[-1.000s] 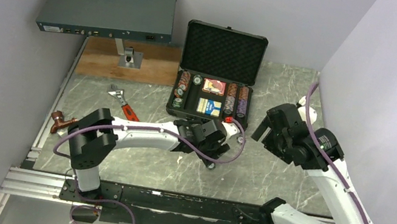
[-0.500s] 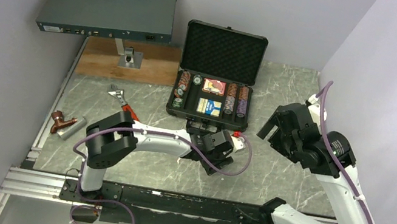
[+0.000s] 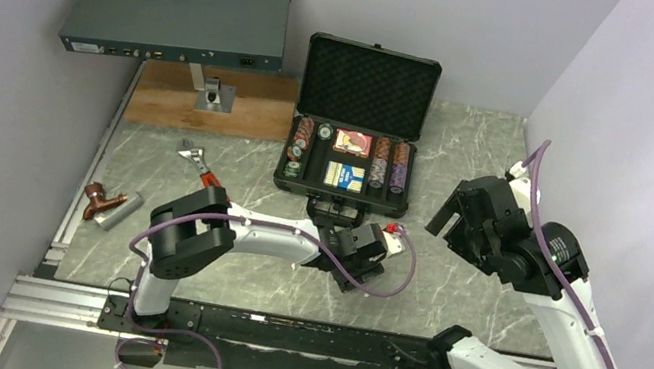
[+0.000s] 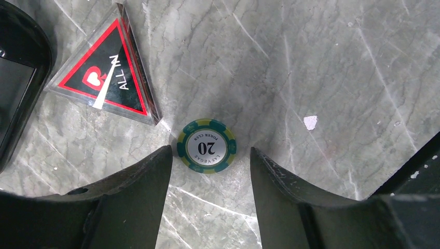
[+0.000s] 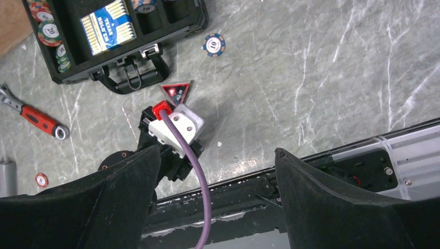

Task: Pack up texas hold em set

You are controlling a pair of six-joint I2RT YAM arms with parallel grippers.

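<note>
The left gripper point(image 4: 210, 155) has drawn back from the case point(image 3: 338, 196) toward the tabletop's point(image 4: 321, 62) near edge. Its jaws are spread either side of a green chip point(image 4: 206, 145), seemingly not touching it, beside the triangular token point(image 4: 106, 78). The right gripper point(image 5: 217, 153), gaping wide, has drifted rightward.

**Tally by kind**

One case point(image 3: 368, 85), with two card boxes in it: a blue card box point(image 3: 345, 177) near and a red card box point(image 3: 351, 141) far. Its chip rows are too small to count.

Three loose chips: green chip point(image 4: 206, 145), blue chip point(image 5: 214, 44), red chip point(image 5: 41, 180).

One triangular token point(image 4: 106, 78).

At the left, one wrench point(image 3: 203, 171) and one grey box point(image 3: 181, 12).
</note>
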